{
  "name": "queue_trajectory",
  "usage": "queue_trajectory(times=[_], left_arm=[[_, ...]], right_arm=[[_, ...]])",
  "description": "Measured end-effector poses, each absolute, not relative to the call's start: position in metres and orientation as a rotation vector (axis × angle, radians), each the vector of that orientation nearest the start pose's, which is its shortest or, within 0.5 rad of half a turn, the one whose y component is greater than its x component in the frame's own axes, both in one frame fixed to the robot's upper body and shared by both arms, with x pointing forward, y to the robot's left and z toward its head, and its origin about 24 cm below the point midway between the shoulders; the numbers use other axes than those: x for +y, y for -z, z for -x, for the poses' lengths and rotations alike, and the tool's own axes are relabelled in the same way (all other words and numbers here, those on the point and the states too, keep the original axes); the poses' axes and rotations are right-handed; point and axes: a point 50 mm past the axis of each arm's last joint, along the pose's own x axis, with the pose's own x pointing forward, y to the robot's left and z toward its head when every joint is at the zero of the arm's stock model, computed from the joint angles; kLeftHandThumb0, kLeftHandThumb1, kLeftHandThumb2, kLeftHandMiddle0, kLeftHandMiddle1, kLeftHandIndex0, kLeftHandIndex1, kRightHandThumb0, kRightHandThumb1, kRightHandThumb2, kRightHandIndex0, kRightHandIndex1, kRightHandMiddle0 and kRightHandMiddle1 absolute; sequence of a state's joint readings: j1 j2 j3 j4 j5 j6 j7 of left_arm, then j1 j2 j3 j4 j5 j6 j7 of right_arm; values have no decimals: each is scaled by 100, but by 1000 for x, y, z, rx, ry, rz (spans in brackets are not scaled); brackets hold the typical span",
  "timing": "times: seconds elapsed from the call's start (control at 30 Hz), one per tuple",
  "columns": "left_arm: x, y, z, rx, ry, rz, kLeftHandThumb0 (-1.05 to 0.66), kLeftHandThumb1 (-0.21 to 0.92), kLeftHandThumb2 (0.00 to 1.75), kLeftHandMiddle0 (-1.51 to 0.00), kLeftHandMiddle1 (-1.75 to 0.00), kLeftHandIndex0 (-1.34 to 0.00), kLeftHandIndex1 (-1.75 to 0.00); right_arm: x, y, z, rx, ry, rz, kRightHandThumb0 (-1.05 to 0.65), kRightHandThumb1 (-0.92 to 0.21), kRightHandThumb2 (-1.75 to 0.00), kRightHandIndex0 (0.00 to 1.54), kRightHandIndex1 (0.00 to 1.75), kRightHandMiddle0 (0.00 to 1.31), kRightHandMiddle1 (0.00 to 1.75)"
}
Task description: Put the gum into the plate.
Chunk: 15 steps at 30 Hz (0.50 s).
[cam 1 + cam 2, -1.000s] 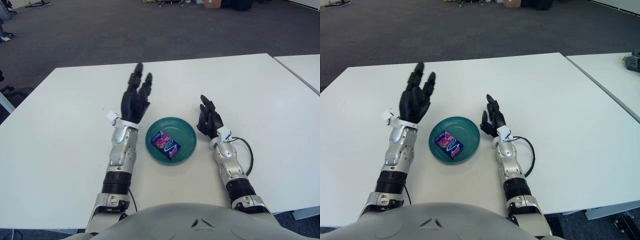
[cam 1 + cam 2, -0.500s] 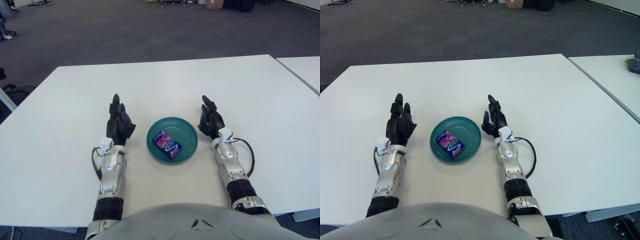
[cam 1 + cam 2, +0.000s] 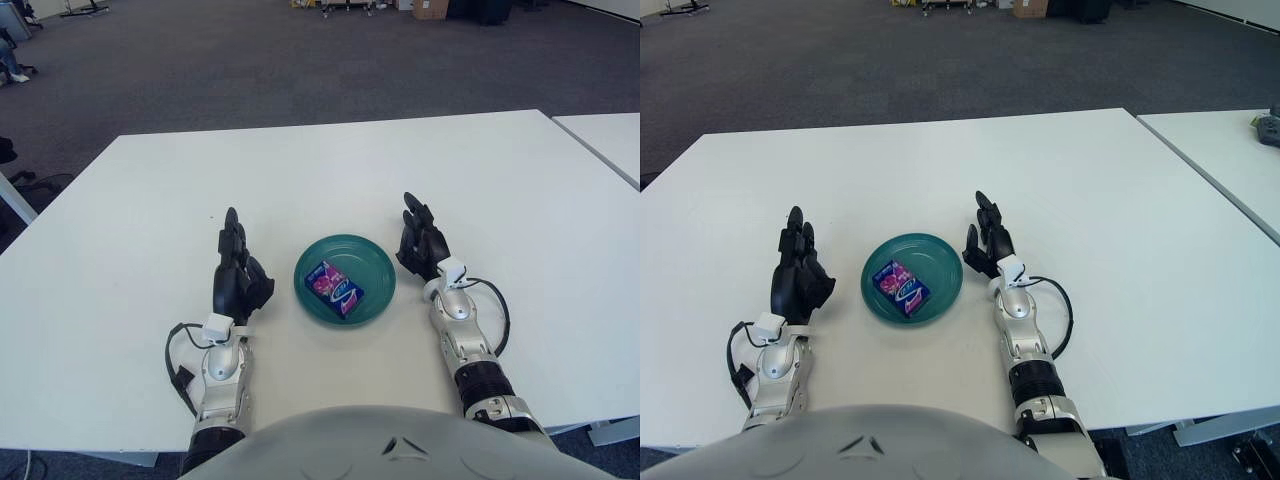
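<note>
One gum pack [image 3: 335, 288]: lies flat inside the teal plate [image 3: 375, 260], a little left of the plate's middle, held by neither robot hand.
Gum vs hands: sits between the two; the left robot hand [image 3: 238, 277] is off to its left past the plate rim, the right robot hand [image 3: 421, 244] off to its right and slightly farther up the table. Both are apart from the pack.
Gum axis: rectangular pack, long axis on a diagonal, one short end toward the far left, the other toward the near right. Printed face up, pink and blue.
Plate: round, shallow, on the white table [image 3: 130, 200], roughly midway between the two forearms.
Left robot hand: just beside the plate's left rim, not touching it; black fingers extended and loosely together, pointing away from the robot, holding nothing.
Right robot hand: just beside the plate's right rim; fingers extended and relaxed, pointing away and slightly left, holding nothing.
Contact with table: the left hand is raised above it; cannot tell for the right hand.
</note>
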<state>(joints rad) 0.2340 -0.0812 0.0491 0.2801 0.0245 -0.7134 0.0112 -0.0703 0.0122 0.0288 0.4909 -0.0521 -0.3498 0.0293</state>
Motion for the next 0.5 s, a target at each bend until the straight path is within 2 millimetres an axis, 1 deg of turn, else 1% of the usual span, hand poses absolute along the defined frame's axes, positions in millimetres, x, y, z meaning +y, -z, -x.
queue_trajectory(times=[0.1,0.17,0.2,0.3,0.5], left_arm=[[156,4,-185,-210,-125,23,-105,92,105,-3,-1,0,-16],[156,4,-186,-210,-123,24,-105,92,103,-7,-1,0,-26],[157,4,-186,-210,-124,27,-105,92,103,-8,-1,0,-28],[158,5,-189,-208,-133,49,-105,92,100,-12,-2,0,-43],[161,6,-193,-231,-153,78,-105,92,96,-18,-2,0,-62]], right_arm=[[-131,21,-249,72,-99,38,-62,-92,-102,3,0,0,24],[-131,21,-249,72,-98,37,-62,-92,-102,3,0,0,25],[-131,21,-249,73,-98,36,-62,-92,-102,3,0,0,25],[-132,21,-249,73,-97,35,-61,-92,-102,3,0,0,26],[-132,20,-249,70,-95,33,-61,-92,-103,4,0,0,28]])
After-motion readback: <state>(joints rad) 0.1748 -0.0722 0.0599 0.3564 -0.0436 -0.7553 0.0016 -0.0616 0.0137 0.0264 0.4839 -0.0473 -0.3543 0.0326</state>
